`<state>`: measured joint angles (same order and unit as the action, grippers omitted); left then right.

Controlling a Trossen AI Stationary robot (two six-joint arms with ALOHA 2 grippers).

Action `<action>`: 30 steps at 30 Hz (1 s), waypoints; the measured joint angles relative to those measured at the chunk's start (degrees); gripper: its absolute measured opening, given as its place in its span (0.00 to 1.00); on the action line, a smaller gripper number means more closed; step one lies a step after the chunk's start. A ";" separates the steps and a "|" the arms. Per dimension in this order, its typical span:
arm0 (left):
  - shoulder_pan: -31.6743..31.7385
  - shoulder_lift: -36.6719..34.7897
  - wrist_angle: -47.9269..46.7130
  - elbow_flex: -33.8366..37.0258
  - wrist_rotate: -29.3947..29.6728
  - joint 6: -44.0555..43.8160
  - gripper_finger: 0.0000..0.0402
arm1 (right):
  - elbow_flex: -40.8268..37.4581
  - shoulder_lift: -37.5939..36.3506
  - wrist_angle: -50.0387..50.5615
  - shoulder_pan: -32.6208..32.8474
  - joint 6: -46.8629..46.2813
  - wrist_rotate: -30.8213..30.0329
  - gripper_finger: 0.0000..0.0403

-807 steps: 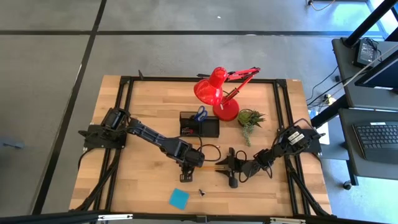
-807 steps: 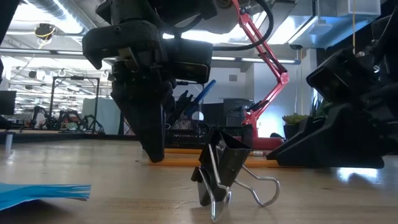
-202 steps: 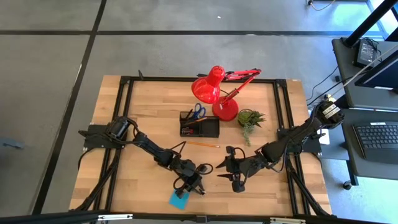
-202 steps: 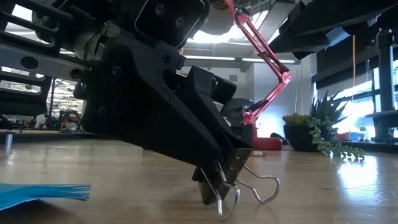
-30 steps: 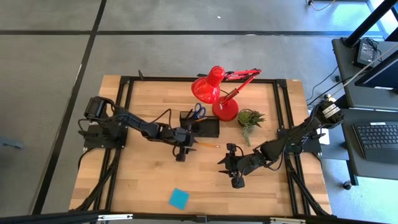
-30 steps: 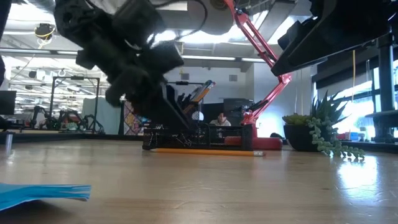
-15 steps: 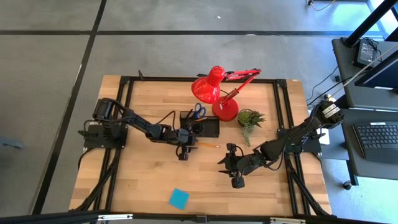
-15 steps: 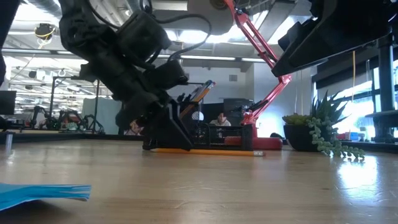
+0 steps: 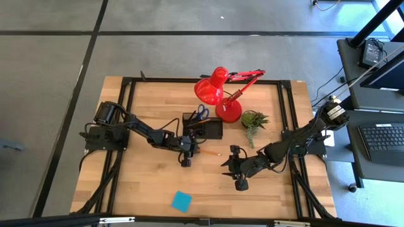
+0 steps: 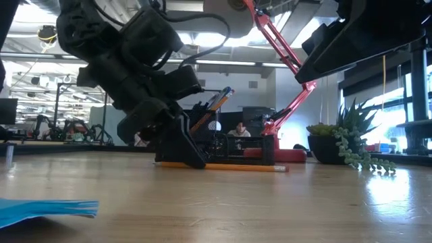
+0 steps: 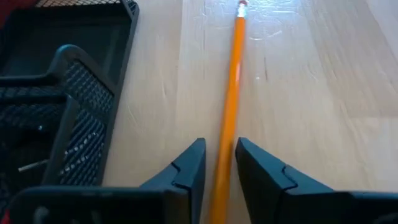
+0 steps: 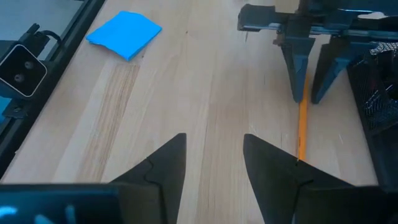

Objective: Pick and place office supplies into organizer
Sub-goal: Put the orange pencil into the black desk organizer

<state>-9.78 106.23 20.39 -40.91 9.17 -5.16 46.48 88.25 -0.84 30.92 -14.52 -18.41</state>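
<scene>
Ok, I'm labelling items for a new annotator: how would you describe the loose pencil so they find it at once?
Start at the red desk lamp at the table's far edge and drop to the black mesh organizer in front of it. On the bare wood along the organizer's near side lies one orange pencil, its end between the left gripper's fingers. It is the only pencil flat on the table.
</scene>
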 joint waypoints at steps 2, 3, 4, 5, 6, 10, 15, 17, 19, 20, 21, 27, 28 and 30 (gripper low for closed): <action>-0.67 0.00 -0.39 0.06 0.12 -0.39 0.20 | 0.00 0.00 -0.01 0.00 -0.11 0.00 0.40; -1.04 0.00 -0.45 0.08 0.19 -0.43 0.19 | 0.00 0.00 0.00 0.00 -0.13 0.00 0.40; -1.45 0.00 -0.52 0.09 0.39 -0.51 0.18 | 0.00 0.00 -0.01 0.00 -0.14 0.00 0.40; -1.89 0.00 -0.56 0.11 0.50 -0.86 0.17 | 0.00 0.00 -0.04 0.00 -0.18 0.00 0.40; -2.31 0.00 -0.58 0.13 0.55 -1.50 0.16 | 0.00 0.00 -0.02 0.00 -0.22 0.00 0.40; -4.18 0.02 -0.79 0.17 0.48 -4.40 0.13 | 0.00 0.00 -0.02 0.00 -0.68 0.00 0.40; -7.40 0.05 -0.75 0.20 0.65 -7.19 0.10 | 0.00 0.00 -0.04 0.00 -7.34 0.01 0.40; -8.50 0.07 -0.73 0.20 1.01 -8.37 0.08 | 0.00 0.15 -0.29 0.20 -7.33 -0.01 0.40; -9.57 0.11 -0.72 0.20 2.19 -9.21 0.07 | 0.00 0.91 -1.77 0.76 -5.85 -0.87 0.40; -10.02 0.11 -0.73 0.20 2.77 -9.34 0.07 | 0.00 1.49 -2.81 0.95 -5.09 -1.91 0.40; -10.43 0.13 -0.73 0.20 3.15 -9.32 0.07 | 0.00 2.21 -4.10 1.18 -4.76 -3.01 0.40; -11.74 0.18 -0.63 0.24 5.41 -9.34 0.07 | 0.04 9.84 -13.45 1.18 -1.88 -8.95 0.40; -11.74 0.18 -0.57 0.24 5.53 -9.37 0.07 | 0.04 11.12 -15.38 1.21 -1.51 -9.24 0.40; -11.74 0.18 -0.59 0.24 5.53 -9.34 0.07 | 0.07 13.33 -17.69 1.26 -1.30 -9.30 0.40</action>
<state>-21.52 106.41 19.80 -40.66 14.70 -14.50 46.54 101.58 -18.53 32.17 -15.83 -27.71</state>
